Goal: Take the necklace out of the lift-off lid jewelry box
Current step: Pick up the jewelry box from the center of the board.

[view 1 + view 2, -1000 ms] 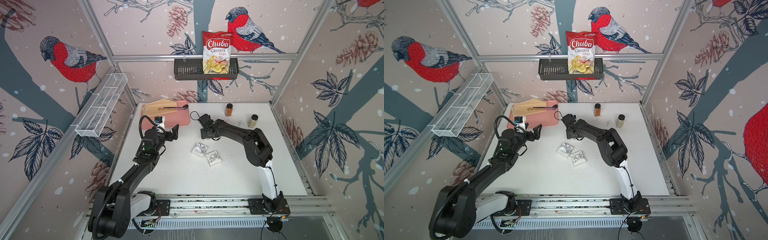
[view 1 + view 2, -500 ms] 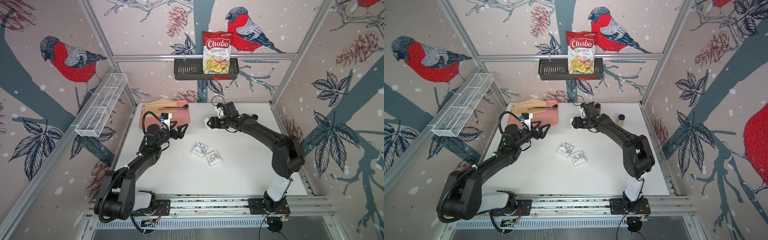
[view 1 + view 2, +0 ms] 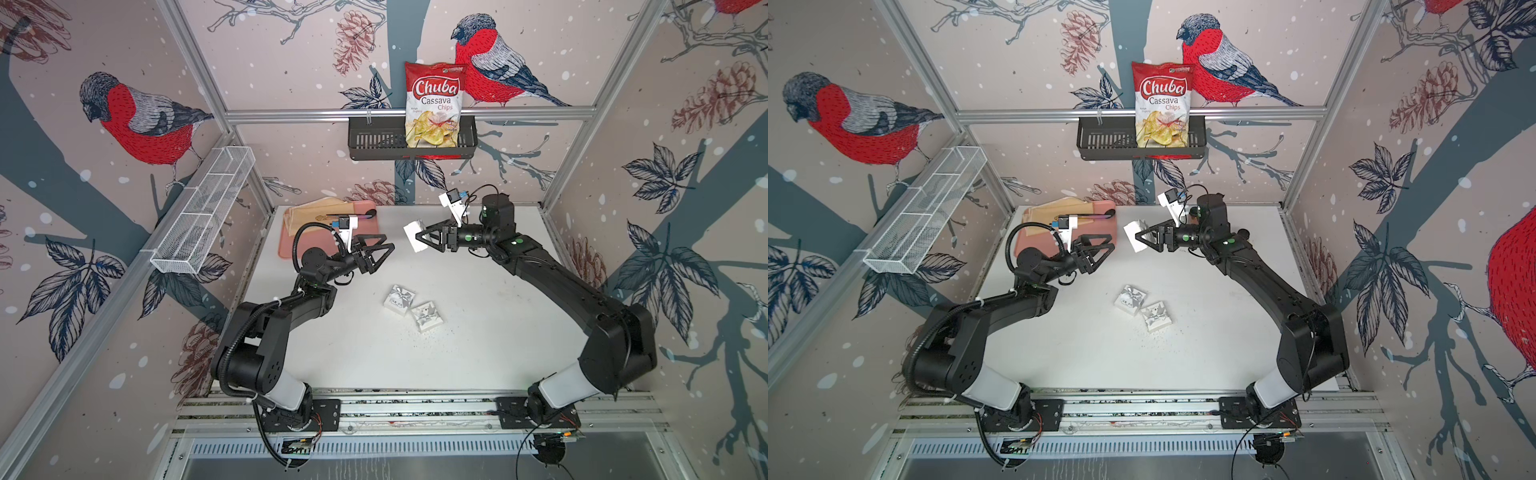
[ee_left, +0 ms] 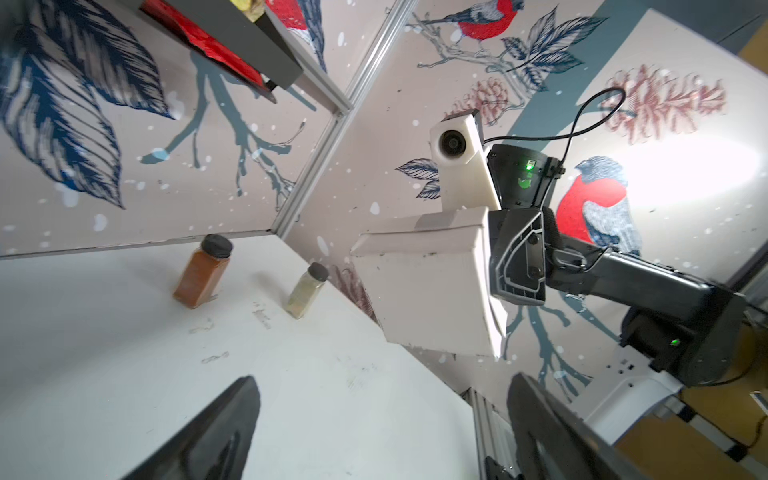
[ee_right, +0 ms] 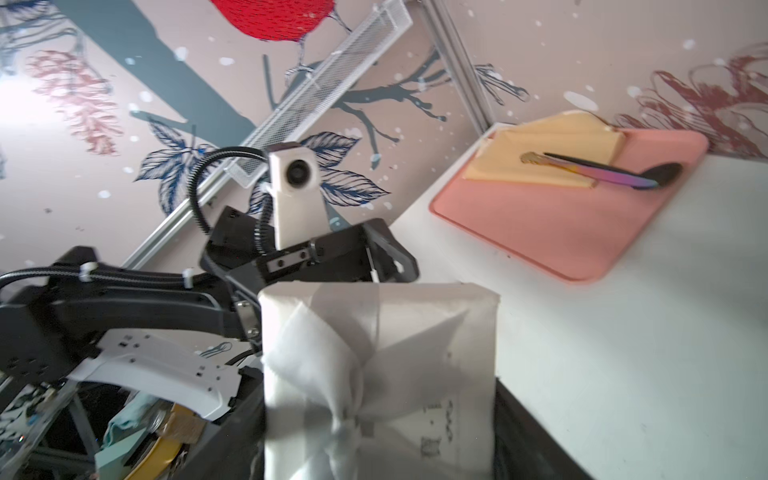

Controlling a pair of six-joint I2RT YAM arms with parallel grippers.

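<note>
In both top views the jewelry box (image 3: pixel 412 233) hangs above the table (image 3: pixel 457 353), a little above the middle of the frame. The right gripper (image 3: pixel 420 242) has its jaws clamped across the box's sides. The right wrist view shows the box's ribbon bow (image 5: pixel 353 395) between the two fingers. The lid looks seated, though blur makes the seam hard to trace there. No necklace shows anywhere, so it is probably inside this closed box.

The left gripper (image 3: pixel 384 248) sits just left of centre, spread wide and empty. It points at the box with a clear gap between them.

The step in hand, as I judge it, is a two-handed lid pull. To do it well:
- **Approach:** the left jaws should come straight in along the line they already face.
- **Grip:** they should straddle only the plain base, catching its edges and not the ribbon, which would slip or tear.
- **Right hold:** the right fingers should be bearing on the bowed lid alone, because any pinch on the base as well will lock it on.
- **Pull:** draw square to the seam and slowly, keeping the base level so the necklace does not spill.

Two small bowed boxes (image 3: pixel 399 300) lie just beside each other below centre, well apart from both grippers, and need no touching.
</note>
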